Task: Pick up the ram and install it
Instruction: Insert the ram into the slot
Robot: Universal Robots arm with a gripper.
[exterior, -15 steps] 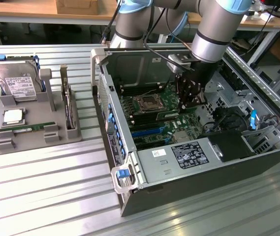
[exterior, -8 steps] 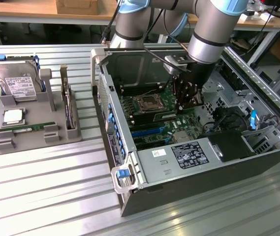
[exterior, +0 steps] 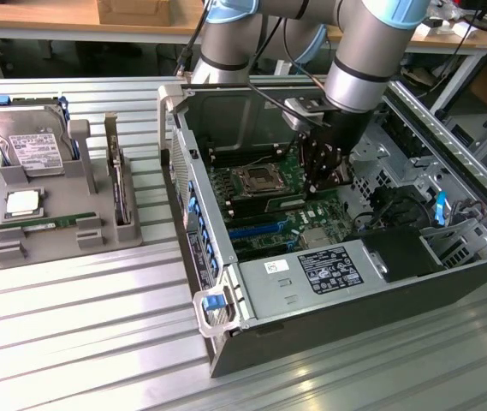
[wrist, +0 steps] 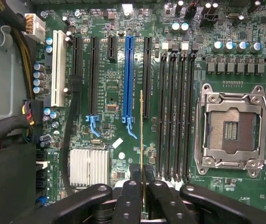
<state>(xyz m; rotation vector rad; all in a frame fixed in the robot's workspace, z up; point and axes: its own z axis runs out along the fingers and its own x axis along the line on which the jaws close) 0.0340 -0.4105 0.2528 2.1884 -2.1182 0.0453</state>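
Gripper (wrist: 142, 179) clamps ram (wrist: 141, 135) edge-on above motherboard (wrist: 114, 84); writing unreadable.

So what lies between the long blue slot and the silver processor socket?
Wrist view: a long black slot, the gripped green ram stick, four long black memory slots.

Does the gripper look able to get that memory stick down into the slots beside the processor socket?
Probably yes: the gripper, shut on the ram, hangs over the open motherboard, and the black memory slots lie uncovered nearby.
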